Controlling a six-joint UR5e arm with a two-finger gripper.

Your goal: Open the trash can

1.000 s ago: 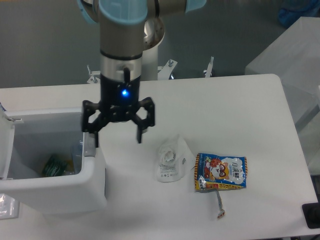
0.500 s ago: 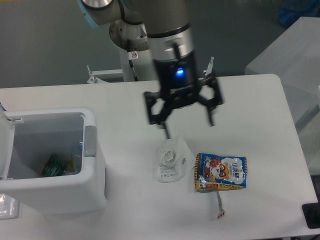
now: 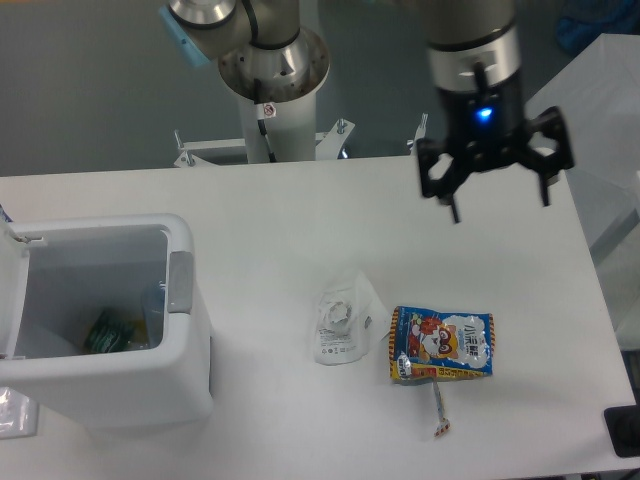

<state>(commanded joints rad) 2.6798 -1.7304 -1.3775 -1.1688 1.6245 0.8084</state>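
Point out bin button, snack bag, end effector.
bin button [image 3: 181, 281]: fixed camera, middle of grey pad on rim.
snack bag [image 3: 442, 344]: fixed camera, centre of printed front.
end effector [image 3: 497, 205]: fixed camera, midway between open fingertips.

The robot's arm [image 3: 470, 35] is a thick grey metal cylinder with pale blue plastic caps at its joints, rising from a round silver base column [image 3: 272, 70] that carries a small red and white sticker. At its end sits a black two-finger gripper [image 3: 497, 190] with angular, open-framed linkages and slim dark fingers [image 3: 453, 200]. A small blue light glows on the black wrist section just above the gripper.
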